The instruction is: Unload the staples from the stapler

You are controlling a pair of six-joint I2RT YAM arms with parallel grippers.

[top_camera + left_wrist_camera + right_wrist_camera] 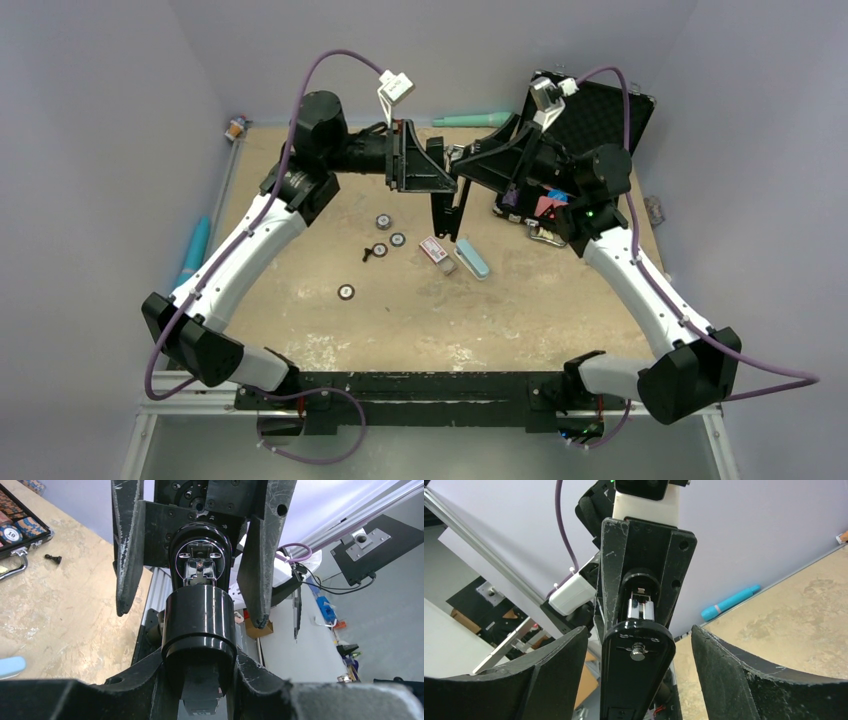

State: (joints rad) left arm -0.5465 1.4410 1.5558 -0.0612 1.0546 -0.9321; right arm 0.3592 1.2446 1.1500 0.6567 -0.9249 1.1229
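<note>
Two grippers at one black stapler (638, 655), held aloft over the tabletop (520, 310). Left gripper (201, 656): clamped narrow on the stapler. Right gripper (639, 632): wide, fingers (549, 675) either side, not touching. Staples: too small to tell; only chrome innards (640, 609) visible.

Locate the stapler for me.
Mid-air over the far middle of the table in the top view: the left gripper clamps the stapler, and the open right gripper straddles it.

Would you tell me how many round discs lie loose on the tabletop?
4 discs: three clustered mid-table, the fourth nearer the arm bases. Others may be hidden.
</note>
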